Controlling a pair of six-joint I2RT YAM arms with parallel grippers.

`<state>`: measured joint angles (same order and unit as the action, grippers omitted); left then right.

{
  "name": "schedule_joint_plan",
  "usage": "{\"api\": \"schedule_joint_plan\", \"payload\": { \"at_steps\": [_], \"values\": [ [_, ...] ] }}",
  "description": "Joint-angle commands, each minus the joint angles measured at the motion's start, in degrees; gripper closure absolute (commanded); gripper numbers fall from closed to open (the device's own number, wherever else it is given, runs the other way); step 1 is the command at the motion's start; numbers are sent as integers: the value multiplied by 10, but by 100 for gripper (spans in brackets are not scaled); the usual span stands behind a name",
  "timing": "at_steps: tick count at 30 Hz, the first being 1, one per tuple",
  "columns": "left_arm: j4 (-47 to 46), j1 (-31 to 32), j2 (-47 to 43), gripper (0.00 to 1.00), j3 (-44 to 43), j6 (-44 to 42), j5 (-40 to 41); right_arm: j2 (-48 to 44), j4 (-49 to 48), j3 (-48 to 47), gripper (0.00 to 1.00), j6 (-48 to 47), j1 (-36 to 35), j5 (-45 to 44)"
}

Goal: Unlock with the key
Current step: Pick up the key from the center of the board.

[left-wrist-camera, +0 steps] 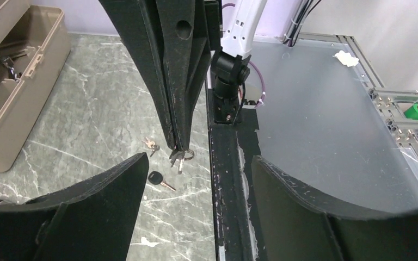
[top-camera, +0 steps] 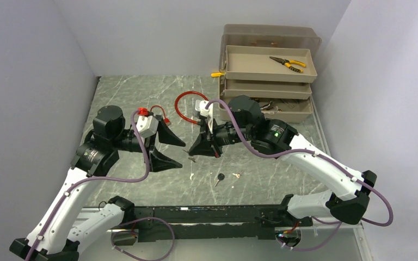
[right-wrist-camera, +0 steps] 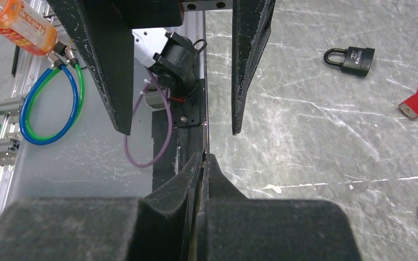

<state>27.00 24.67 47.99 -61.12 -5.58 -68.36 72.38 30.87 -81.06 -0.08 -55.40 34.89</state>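
My right gripper (top-camera: 191, 153) is shut on a small bunch of keys (left-wrist-camera: 179, 158) on a ring, which hangs just below its tips (left-wrist-camera: 178, 147). In the right wrist view its pads (right-wrist-camera: 202, 157) are pressed together, and the key barely shows between them. My left gripper (top-camera: 182, 154) faces it from the left, wide open, its fingers (left-wrist-camera: 114, 185) on either side with nothing between them. A black padlock (right-wrist-camera: 354, 60) lies on the marble table; the top view does not show it.
A black-headed key (left-wrist-camera: 160, 180) and a small pair of keys (left-wrist-camera: 151, 144) lie loose on the table (top-camera: 141, 87). A red cable loop (top-camera: 188, 103) and a red padlock (right-wrist-camera: 413, 106) lie further back. A tan toolbox (top-camera: 266, 81) stands at the back right.
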Motion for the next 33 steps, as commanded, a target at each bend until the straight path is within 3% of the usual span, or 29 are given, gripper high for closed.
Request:
{"api": "schedule_joint_plan", "payload": {
  "at_steps": [1,8,16,20,29,33],
  "values": [
    [-11,-1,8,26,-10,-15,-29,-15,3,-21,100,-15,-5,-6],
    [4,-1,32,55,-26,-10,-26,-16,8,-24,100,-25,-9,-15],
    [-11,-1,34,73,-26,0,-12,-16,10,-24,100,-28,-14,-18],
    [0,-1,35,98,-27,-13,-2,-15,10,-27,100,-30,-16,-22],
    [16,-1,32,100,-30,-30,7,-18,0,-23,100,-26,-20,-33],
    [19,-1,27,100,-32,-33,9,-29,-18,-1,75,-26,-20,-39]
  ]
}}
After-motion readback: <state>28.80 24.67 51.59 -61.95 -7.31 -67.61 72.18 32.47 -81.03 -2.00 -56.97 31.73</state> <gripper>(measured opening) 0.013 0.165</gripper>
